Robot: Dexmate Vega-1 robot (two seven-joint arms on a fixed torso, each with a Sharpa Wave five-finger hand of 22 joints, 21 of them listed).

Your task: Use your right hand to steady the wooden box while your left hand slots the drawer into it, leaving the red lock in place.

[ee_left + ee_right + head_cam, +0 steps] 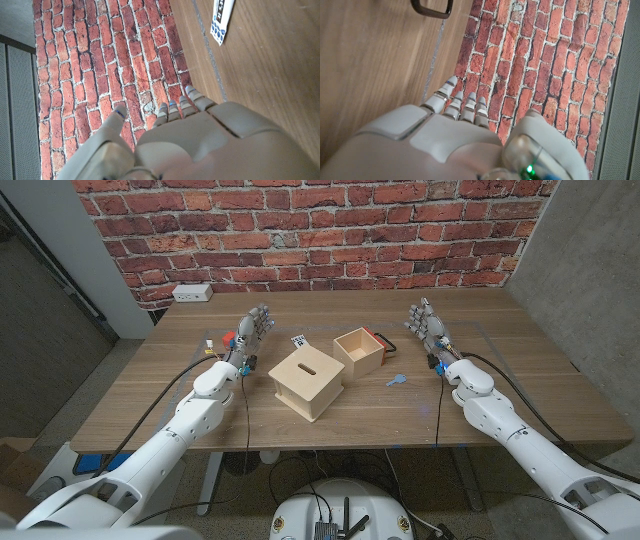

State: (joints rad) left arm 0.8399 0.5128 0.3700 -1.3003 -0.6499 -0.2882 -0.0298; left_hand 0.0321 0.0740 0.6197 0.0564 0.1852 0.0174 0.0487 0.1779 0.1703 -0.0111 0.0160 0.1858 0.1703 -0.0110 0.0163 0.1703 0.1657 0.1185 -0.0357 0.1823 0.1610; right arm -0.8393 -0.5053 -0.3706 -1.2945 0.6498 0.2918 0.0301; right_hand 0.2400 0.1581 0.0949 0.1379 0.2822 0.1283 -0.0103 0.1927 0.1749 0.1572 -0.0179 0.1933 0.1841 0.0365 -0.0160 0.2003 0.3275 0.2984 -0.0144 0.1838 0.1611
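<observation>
The wooden box (308,381), with a slot in its top, stands at the table's middle. Just behind it to the right sits the open drawer (360,348), with a red lock (384,339) and a dark handle (432,8) on its far right side. My left hand (255,330) stands left of the box, fingers raised and apart, holding nothing. My right hand (428,326) stands right of the drawer in the same way, apart from it. In the wrist views the left hand (200,135) and the right hand (455,135) each face the brick wall.
A white tag with dark marks (298,341) (221,17) lies behind the box. A small blue piece (397,378) lies right of the box. Small red and blue bits (228,338) sit by my left hand. A power strip (191,293) lies at the wall.
</observation>
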